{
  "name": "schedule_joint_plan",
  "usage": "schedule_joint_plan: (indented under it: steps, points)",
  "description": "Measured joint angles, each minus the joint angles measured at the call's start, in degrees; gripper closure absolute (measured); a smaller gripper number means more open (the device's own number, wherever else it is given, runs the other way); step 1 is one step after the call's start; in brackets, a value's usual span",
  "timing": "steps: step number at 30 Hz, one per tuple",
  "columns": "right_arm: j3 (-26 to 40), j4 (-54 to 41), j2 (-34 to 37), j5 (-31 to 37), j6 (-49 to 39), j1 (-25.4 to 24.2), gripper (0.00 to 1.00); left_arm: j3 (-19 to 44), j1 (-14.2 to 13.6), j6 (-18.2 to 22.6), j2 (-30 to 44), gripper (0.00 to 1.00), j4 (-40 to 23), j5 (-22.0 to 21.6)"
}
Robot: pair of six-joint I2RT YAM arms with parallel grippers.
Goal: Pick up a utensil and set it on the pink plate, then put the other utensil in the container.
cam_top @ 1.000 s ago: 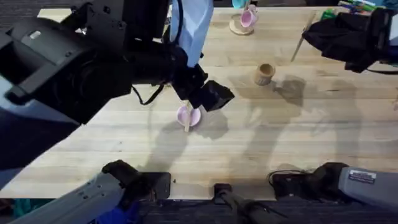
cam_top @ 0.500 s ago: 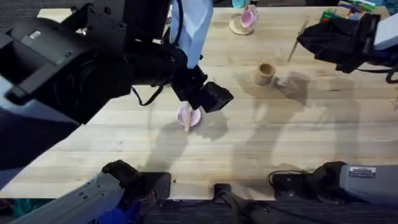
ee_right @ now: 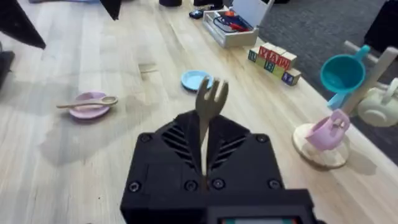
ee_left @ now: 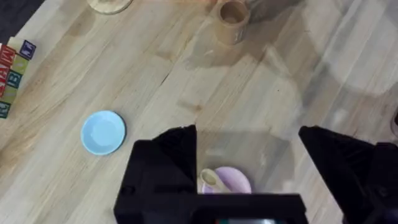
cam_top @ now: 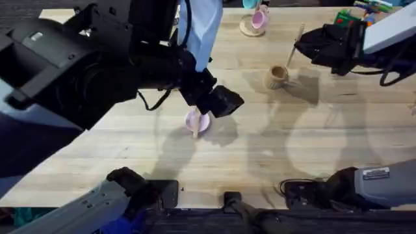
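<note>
Spoon (ee_right: 87, 102) rests across the pink plate (ee_right: 91, 106) beneath the open-fingered left gripper (ee_left: 249, 155); the right gripper (ee_right: 204, 177) clamps the fork (ee_right: 209, 106) upright — apparently bound for the wooden cup (cam_top: 277, 77).

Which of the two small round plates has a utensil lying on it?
The pink plate: the wooden spoon lies across it. The light-blue plate is bare.

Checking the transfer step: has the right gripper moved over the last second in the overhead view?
Yes. The right gripper, holding the wooden fork, has shifted left toward the wooden cup, which has stayed put.
</note>
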Motion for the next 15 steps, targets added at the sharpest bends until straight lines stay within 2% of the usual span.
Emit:
schedule_joint_plan:
  steps: [15]
  points:
    - [0.1,5.0,6.3,-0.1,0.3,0.0,0.97,0.0,0.0,0.0,0.0,0.008,0.0,0.0]
